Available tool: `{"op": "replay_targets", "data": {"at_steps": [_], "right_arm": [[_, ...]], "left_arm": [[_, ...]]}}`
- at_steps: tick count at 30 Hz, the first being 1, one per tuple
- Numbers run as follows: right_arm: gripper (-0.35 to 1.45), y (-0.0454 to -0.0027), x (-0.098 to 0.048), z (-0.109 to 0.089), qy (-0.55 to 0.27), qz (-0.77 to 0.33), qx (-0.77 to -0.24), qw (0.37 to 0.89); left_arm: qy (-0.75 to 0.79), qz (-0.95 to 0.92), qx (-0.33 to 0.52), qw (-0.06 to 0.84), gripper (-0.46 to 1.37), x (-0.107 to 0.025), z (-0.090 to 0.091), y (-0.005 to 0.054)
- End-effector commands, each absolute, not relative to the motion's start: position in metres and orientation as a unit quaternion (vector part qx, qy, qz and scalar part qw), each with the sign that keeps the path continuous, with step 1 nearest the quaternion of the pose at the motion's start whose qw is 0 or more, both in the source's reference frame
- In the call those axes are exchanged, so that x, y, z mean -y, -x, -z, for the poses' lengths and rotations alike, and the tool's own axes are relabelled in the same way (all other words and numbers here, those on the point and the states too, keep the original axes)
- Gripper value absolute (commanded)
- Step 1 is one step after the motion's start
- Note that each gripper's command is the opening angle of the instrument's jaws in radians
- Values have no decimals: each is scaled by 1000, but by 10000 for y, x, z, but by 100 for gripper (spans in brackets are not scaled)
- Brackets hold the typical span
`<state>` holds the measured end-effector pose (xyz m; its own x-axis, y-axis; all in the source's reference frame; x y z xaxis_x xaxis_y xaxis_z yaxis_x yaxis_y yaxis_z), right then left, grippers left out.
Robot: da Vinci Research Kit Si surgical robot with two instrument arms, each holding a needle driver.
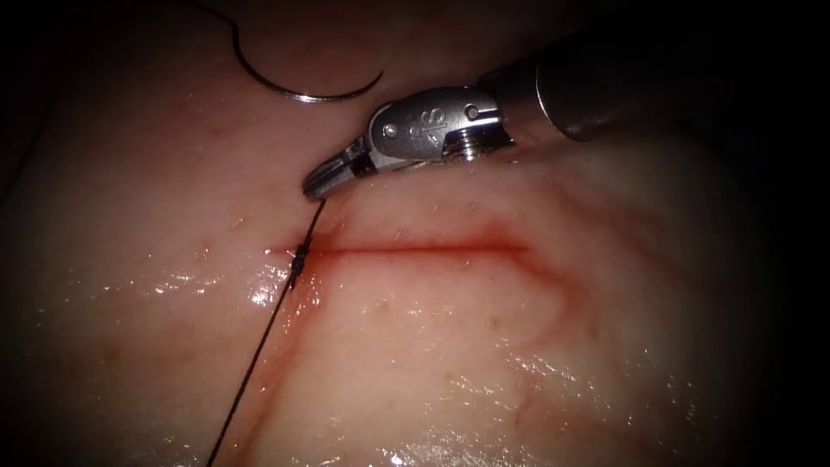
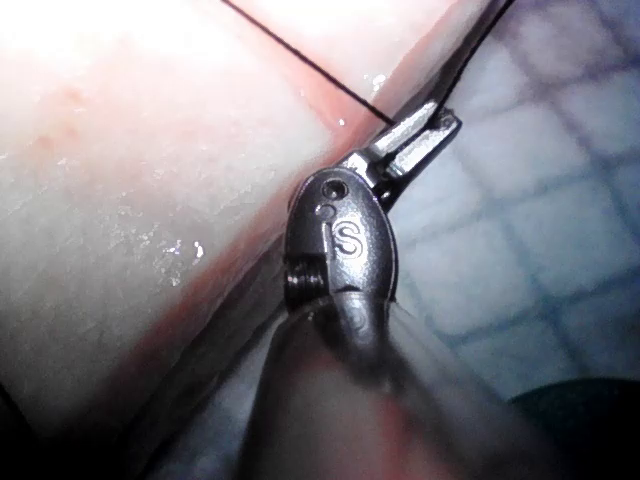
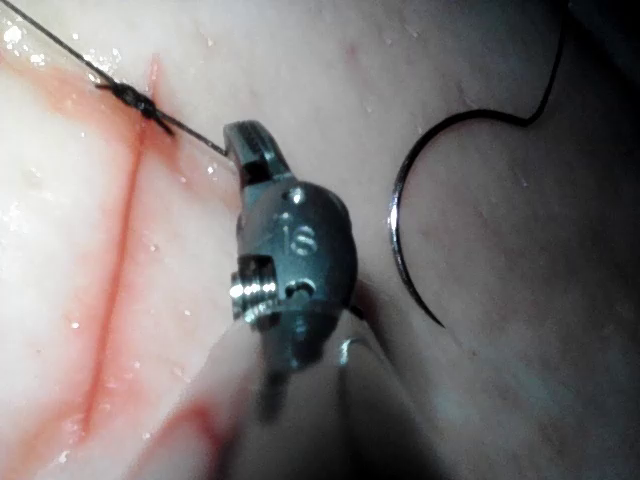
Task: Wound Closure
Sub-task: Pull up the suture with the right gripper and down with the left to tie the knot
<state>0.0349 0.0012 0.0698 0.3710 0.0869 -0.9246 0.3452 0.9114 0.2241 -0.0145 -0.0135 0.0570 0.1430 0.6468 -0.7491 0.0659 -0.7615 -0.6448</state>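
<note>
The tissue (image 1: 450, 346) is pale and wet, and the cut (image 1: 424, 250) is seen as a thin red line across it, just below the right tool (image 1: 322, 186). A small dark knot (image 1: 298, 258) sits at the left end of the cut, right under the tip of that tool. The thread (image 1: 259, 355) is pinched by the pressed-together jaws of the right tool, and it is stretched tight from the tip, through the knot, and away down over the tissue. The needle (image 1: 298, 86) is held by nothing; it is laid flat on top of the tissue, above the right tool and apart from it, not stuck in. In the left wrist view, the left tool (image 2: 425, 135) is seen at the edge of the tissue, and the thread (image 2: 300, 55) is pinched in its closed jaws too. Red fluid (image 1: 285, 380) is spread on the tissue below the knot.
</note>
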Motion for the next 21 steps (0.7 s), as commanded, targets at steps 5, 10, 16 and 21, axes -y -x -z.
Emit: {"op": "replay_targets", "data": {"at_steps": [5,10,16,21], "right_arm": [[-35,-349,-15,-699,-176,74,-553,811],[-35,-345,-22,-702,-142,73,-545,823],[-35,-335,-32,-705,-119,67,-540,830],[-35,-330,-34,-705,-112,60,-543,830]], "left_arm": [[718,-605,251,236,-35,140,-563,148],[719,-604,252,232,-35,147,-555,152],[720,-605,254,228,-35,164,-552,155],[720,-604,255,227,-35,163,-551,156]]}}
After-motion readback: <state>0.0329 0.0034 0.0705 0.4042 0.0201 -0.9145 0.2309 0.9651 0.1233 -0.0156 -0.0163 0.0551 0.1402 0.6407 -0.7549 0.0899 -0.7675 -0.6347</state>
